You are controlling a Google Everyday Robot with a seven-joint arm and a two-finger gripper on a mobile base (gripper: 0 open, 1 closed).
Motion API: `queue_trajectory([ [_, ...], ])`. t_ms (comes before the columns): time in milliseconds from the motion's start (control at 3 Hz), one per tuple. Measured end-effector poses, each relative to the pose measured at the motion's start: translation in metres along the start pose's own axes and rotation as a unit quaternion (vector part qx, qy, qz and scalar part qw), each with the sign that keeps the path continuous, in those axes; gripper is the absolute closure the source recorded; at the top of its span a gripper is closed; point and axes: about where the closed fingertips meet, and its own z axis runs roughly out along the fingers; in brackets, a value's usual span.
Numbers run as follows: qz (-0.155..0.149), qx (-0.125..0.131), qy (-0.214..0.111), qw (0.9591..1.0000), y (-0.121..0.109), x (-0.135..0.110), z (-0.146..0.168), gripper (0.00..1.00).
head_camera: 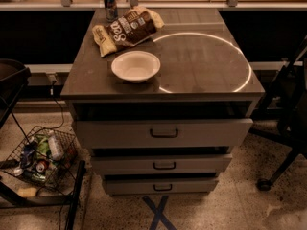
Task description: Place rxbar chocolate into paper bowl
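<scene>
Amber-lit, showing the paper bowl sitting upright left of centre on the bench, just below the snack bag; catching neither gripper nor rxbar chocolate anywhere in frame.

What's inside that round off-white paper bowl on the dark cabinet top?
Nothing: the round off-white paper bowl shows a bare inside, nothing covering it. No dark-wrapped bar is in view, and the gripper is out of frame.
</scene>
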Motion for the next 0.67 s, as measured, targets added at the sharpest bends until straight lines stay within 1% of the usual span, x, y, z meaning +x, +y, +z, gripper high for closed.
queue_trajectory([
  [333, 0.006, -0.011, -0.011, 0.9999, 0.028, 0.001, -0.041, 1.0],
  [667, 0.017, -0.076, 0.007, 0.997, 0.081, 0.049, -0.056, 1.0],
])
